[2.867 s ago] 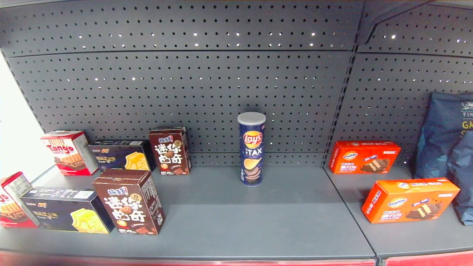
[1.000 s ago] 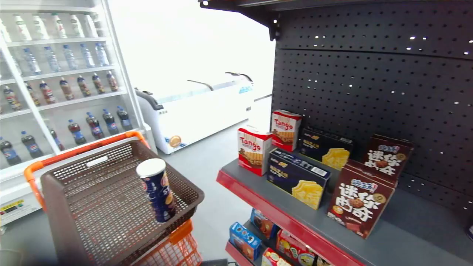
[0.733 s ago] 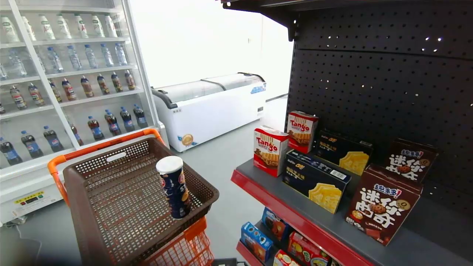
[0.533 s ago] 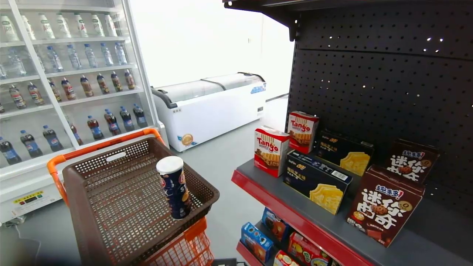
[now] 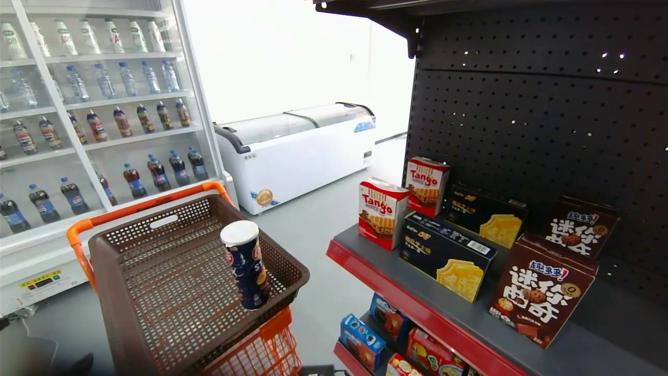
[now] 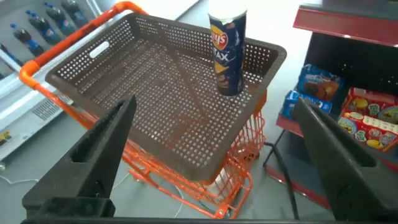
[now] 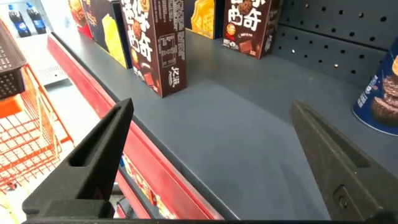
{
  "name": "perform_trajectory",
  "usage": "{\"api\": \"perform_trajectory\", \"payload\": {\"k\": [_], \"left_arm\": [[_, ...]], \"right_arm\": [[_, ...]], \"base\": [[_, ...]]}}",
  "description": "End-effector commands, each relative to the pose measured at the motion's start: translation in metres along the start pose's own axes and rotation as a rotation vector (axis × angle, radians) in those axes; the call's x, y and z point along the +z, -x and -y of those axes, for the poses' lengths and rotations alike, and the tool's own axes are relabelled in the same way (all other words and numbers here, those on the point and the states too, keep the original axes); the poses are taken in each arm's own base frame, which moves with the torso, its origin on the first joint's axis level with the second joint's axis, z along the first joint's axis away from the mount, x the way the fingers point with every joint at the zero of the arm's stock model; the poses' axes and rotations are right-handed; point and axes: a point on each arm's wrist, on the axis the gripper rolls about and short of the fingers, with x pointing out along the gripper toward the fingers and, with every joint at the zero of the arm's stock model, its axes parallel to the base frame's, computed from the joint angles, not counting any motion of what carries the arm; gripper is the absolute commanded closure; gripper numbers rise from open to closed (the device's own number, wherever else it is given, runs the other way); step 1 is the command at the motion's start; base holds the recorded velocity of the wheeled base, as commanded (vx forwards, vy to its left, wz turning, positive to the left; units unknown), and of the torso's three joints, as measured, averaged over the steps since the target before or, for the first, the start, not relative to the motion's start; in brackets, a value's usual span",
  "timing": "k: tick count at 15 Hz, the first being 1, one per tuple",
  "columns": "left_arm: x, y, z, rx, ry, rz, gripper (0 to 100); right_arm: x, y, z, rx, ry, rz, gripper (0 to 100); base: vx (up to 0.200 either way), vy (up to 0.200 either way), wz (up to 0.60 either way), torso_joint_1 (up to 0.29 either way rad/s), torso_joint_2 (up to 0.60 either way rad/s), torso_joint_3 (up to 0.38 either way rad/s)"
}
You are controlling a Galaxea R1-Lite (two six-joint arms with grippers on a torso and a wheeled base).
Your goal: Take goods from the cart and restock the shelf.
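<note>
A dark blue chip can point(image 5: 245, 263) with a white lid stands upright in the near right corner of the brown cart basket point(image 5: 167, 271), which has an orange handle. My left gripper point(image 6: 217, 165) hangs open beside the basket, and the can point(image 6: 228, 53) is a short way beyond its fingers. To the right is the grey shelf point(image 5: 417, 292) with a red front edge. My right gripper point(image 7: 214, 168) is open over the bare shelf board point(image 7: 249, 130), with nothing between its fingers. A second blue can point(image 7: 380, 99) stands on that board, near the pegboard back.
Red-white wafer boxes point(image 5: 382, 213), dark blue boxes point(image 5: 446, 256) and brown boxes point(image 5: 540, 290) fill the shelf's left end. Snack packs point(image 5: 365, 339) sit on the lower shelf. A drinks cooler point(image 5: 94, 120) and a chest freezer point(image 5: 297, 151) stand behind. Open floor point(image 5: 318, 235) separates cart and shelf.
The head camera has swung from the shelf front to the cart at the shelf's left end. Over the last half second only my left gripper has moved.
</note>
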Motion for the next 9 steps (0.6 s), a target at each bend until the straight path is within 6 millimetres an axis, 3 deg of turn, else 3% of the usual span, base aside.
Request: {"api": "perform_trajectory", "payload": {"k": [1,2,3,7,8,9], "left_arm": [[0.018,-0.085,-0.005,-0.092,-0.02,-0.165,0],[0.02,-0.099,-0.006,-0.097,-0.024,-0.175,0],[0.024,-0.126,-0.008,-0.096,-0.02,-0.192,0],[0.008,-0.195,-0.002,-0.123,-0.019,-0.302,0],[0.008,-0.195,-0.002,-0.123,-0.019,-0.302,0],[0.005,-0.226,-0.002,-0.041,-0.011,-0.282,0]], "right_arm": [[0.0,0.0,0.0,0.001,0.0,-0.002,0],[0.0,0.0,0.0,0.001,0.0,0.0,0],[0.0,0.0,0.0,0.001,0.0,0.0,0],[0.0,0.0,0.0,0.001,0.0,-0.002,0],[0.0,0.0,0.0,0.001,0.0,-0.002,0],[0.0,0.0,0.0,0.001,0.0,-0.002,0]], "base": [[0.0,0.0,0.0,0.0,0.0,0.0],[0.0,0.0,0.0,0.0,0.0,0.0],[0.0,0.0,0.0,0.0,0.0,0.0],[0.0,0.0,0.0,0.0,0.0,0.0],[0.0,0.0,0.0,0.0,0.0,0.0],[0.0,0.0,0.0,0.0,0.0,0.0]]}}
